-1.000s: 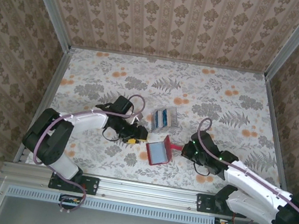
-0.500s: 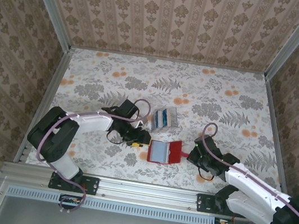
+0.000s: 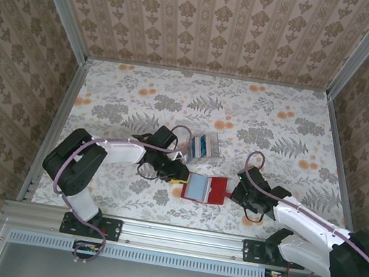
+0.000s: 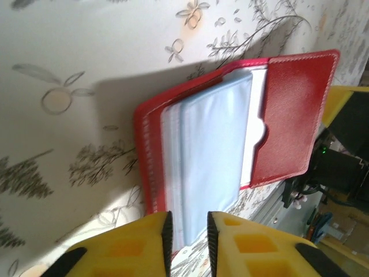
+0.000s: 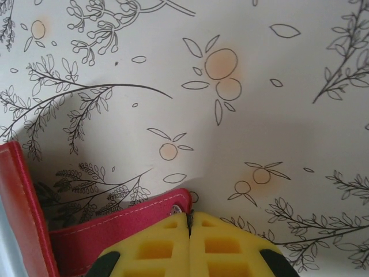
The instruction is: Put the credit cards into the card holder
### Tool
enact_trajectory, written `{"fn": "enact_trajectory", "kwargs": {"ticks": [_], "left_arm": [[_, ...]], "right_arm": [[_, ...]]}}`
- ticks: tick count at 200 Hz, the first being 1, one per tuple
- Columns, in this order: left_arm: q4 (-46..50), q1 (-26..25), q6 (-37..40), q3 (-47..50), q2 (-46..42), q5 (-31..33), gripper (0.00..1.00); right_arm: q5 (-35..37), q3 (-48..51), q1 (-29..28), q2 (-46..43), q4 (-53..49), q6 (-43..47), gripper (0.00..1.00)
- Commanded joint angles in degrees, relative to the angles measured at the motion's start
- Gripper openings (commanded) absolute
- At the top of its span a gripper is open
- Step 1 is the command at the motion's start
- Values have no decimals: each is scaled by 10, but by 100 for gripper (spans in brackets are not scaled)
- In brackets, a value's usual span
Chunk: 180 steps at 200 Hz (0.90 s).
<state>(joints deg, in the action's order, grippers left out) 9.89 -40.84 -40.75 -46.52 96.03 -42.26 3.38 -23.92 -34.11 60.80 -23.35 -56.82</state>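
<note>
The red card holder (image 3: pixel 217 189) lies open on the table near the front, pale clear pockets (image 4: pixel 213 150) facing up. My left gripper (image 3: pixel 180 175) is at its left edge. Its yellow fingers (image 4: pixel 144 242) stand a narrow gap apart around the edge of the pocket leaves, without pressing them. My right gripper (image 3: pixel 236 189) is shut on the holder's red flap (image 5: pixel 104 236), beside the small clasp (image 5: pixel 176 209). The credit cards (image 3: pixel 203 146) sit in a blue, teal and white stack just behind the holder.
The floral table cover (image 3: pixel 278 125) stretches behind and to both sides. Patterned walls close in the back and sides, and a metal rail (image 3: pixel 176 234) runs along the front edge.
The card holder went from tilted up to lying flat and open. My left gripper moved right to its left edge and narrowed its jaws. My right gripper lowered the flap.
</note>
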Motion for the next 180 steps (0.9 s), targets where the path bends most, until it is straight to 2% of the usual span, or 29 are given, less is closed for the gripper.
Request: {"fn": "enact_trajectory", "kwargs": {"ticks": [1,18,37,58,78,124,137,160,180], "left_arm": [[-28,-3,-10,-14,19,-30,13],[-21,-3,-4,-14,21,-27,14],[9,-2,4,-17,12,-9,33],[50,0,30,-15,-16,33,45],[91,5,50,-19,-21,67,48],[57,-6,42,-14,-3,58,52],[32,-13,37,-15,6,58,50],[9,-14,27,-19,21,27,26],[-2,-14,27,-17,20,14,16]], "right_arm": [[-16,-23,3,11,8,17,0],[-22,-19,3,17,21,21,0],[-21,-19,3,20,16,18,0],[12,-17,3,24,-9,10,0],[60,-32,4,42,-55,20,0],[52,-22,4,49,-25,22,0],[46,-19,4,55,-10,24,0],[40,-28,4,66,-13,29,0],[28,-22,4,62,5,28,0]]}}
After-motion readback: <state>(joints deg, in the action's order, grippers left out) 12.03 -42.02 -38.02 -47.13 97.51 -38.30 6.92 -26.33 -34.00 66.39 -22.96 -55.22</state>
